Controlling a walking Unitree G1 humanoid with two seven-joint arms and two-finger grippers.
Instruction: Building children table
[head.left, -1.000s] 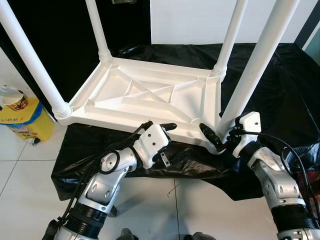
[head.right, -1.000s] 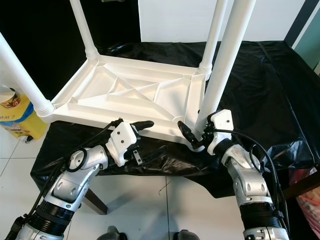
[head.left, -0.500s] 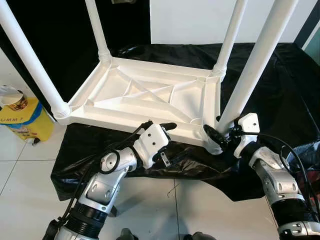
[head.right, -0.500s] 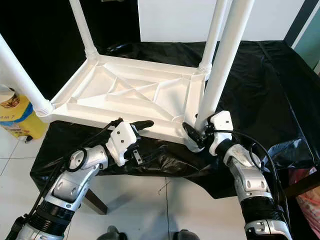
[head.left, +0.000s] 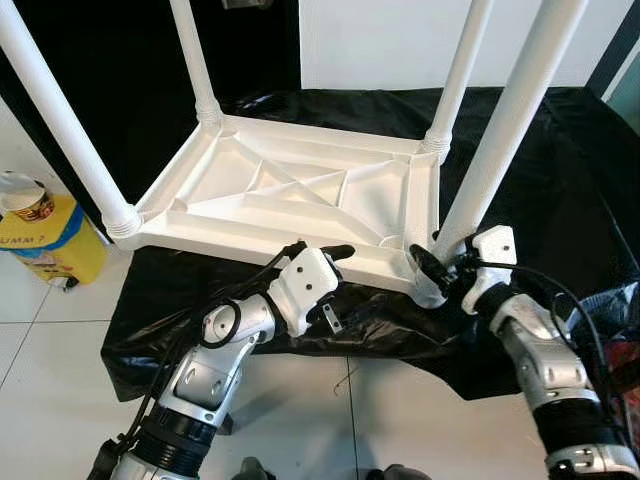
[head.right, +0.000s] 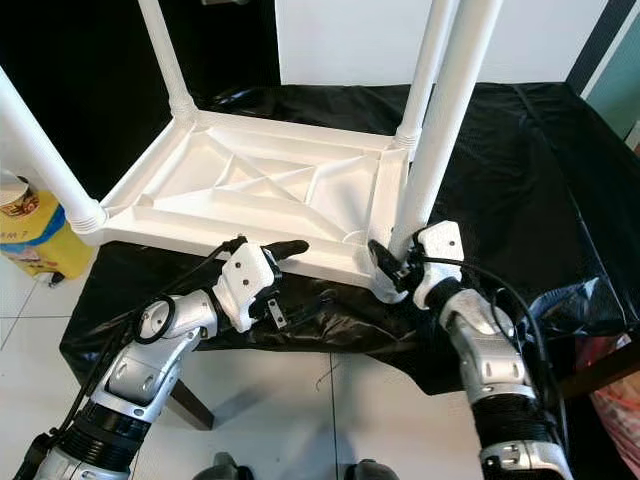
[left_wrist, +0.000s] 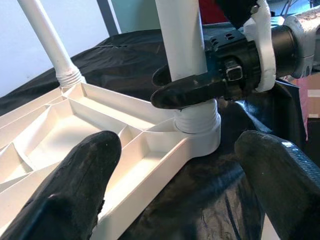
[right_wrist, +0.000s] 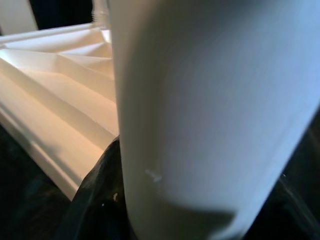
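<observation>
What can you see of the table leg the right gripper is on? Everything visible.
The near-right table leg is a smooth white plastic-looking tube standing in the ribbed corner socket of the upturned white table top, leaning slightly off vertical. Its upper end runs out of frame. The right gripper clasps it just above the socket, one black finger across its front. The table top lies on black sheeting.

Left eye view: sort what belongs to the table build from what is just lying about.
Job:
- upside-down white tabletop
- near right leg, gripped by right hand
- left hand, open at the near edge

Lying about:
- yellow container
- cup
- black sheet
</observation>
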